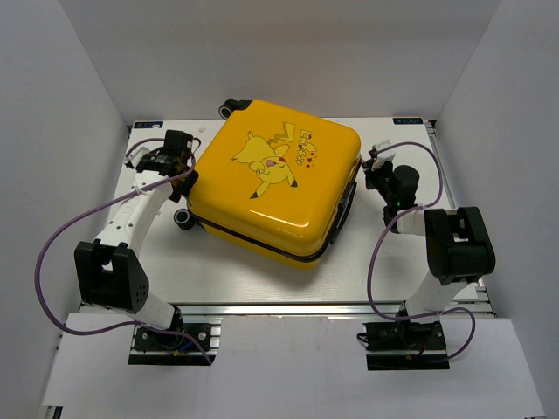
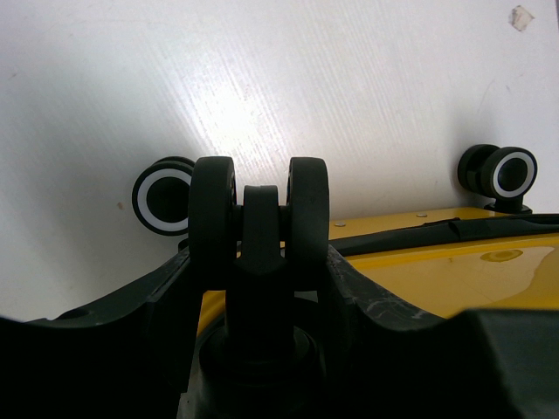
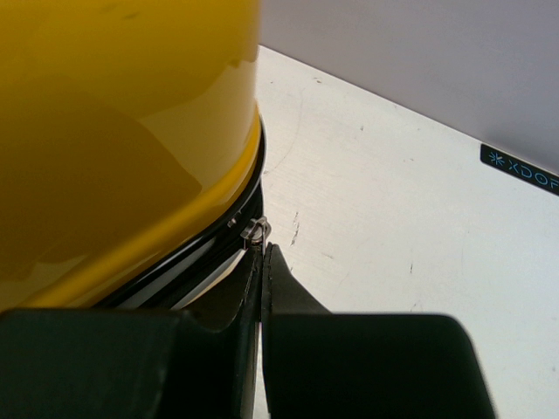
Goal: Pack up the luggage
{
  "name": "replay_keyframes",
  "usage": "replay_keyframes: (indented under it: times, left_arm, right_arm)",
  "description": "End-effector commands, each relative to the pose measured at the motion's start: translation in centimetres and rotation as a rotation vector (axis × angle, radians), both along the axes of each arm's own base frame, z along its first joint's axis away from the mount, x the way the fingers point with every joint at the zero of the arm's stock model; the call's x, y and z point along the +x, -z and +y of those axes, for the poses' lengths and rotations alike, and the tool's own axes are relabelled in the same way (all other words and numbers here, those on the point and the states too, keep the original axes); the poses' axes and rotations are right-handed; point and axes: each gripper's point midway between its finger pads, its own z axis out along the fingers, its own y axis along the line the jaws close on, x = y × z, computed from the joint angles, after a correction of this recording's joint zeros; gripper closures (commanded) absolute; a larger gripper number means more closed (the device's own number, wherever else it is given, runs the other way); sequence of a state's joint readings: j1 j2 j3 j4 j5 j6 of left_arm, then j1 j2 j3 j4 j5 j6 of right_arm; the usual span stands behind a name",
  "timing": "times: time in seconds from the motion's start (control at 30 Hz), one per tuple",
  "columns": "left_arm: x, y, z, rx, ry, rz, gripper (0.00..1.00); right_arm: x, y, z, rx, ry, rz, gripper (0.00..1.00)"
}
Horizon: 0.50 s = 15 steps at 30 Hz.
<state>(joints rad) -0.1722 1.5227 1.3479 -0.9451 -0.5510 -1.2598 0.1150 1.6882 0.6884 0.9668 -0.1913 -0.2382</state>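
The yellow Pikachu luggage (image 1: 275, 188) lies flat and closed in the middle of the table. My left gripper (image 1: 186, 171) is at its left edge. In the left wrist view its fingers (image 2: 367, 288) are closed on either side of a black double wheel (image 2: 258, 209) of the luggage (image 2: 463, 271). My right gripper (image 1: 371, 168) is at the luggage's right corner. In the right wrist view it (image 3: 262, 259) is shut on the thin metal zipper pull (image 3: 256, 230) at the black zipper seam, under the yellow shell (image 3: 122, 131).
Other wheels show at the back corner (image 1: 231, 108) and front left (image 1: 183, 218), and two in the left wrist view (image 2: 163, 195) (image 2: 507, 175). A black side handle (image 1: 346, 205) faces the right arm. White walls close in the table (image 1: 218, 271) on three sides.
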Motion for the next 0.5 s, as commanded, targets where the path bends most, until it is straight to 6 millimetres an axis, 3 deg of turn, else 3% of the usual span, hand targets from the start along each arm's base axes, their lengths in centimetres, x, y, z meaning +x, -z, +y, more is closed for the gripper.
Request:
replay_keyframes:
  times: [0.0, 0.03, 0.07, 0.23, 0.3, 0.37, 0.4, 0.47]
  left_arm:
    - [-0.3, 5.8, 2.7, 0.112, 0.021, 0.183, 1.00]
    - [0.2, 5.6, 3.3, 0.126, 0.020, 0.173, 1.00]
    - [0.7, 5.4, 3.6, 0.133, 0.019, 0.171, 1.00]
    - [4.5, 5.2, 4.6, 0.211, 0.148, 0.152, 1.00]
    - [6.6, 5.6, 4.3, 0.232, 0.216, 0.125, 1.00]
    - [8.0, 5.9, 3.5, 0.246, 0.322, 0.118, 1.00]
    - [9.2, 5.9, 3.2, 0.253, 0.353, 0.087, 1.00]
    - [10.1, 5.9, 1.7, 0.269, 0.441, 0.072, 1.00]
  right_arm:
    - [3.5, -5.4, -2.5, 0.000, 0.059, -0.183, 1.00]
    - [4.1, -6.2, -2.2, -0.014, 0.026, -0.211, 1.00]
    - [4.6, -5.4, -2.4, -0.031, 0.012, -0.203, 1.00]
    - [5.7, -5.6, 0.7, -0.094, -0.244, -0.279, 1.00]
    - [7.1, -5.9, 1.8, -0.090, -0.320, -0.288, 1.00]
    - [7.3, -4.2, 3.7, -0.045, -0.441, -0.225, 1.00]
    - [8.2, -5.9, 4.7, -0.036, -0.492, -0.256, 1.00]
    - [8.2, -4.5, 6.5, 0.033, -0.598, -0.182, 1.00]
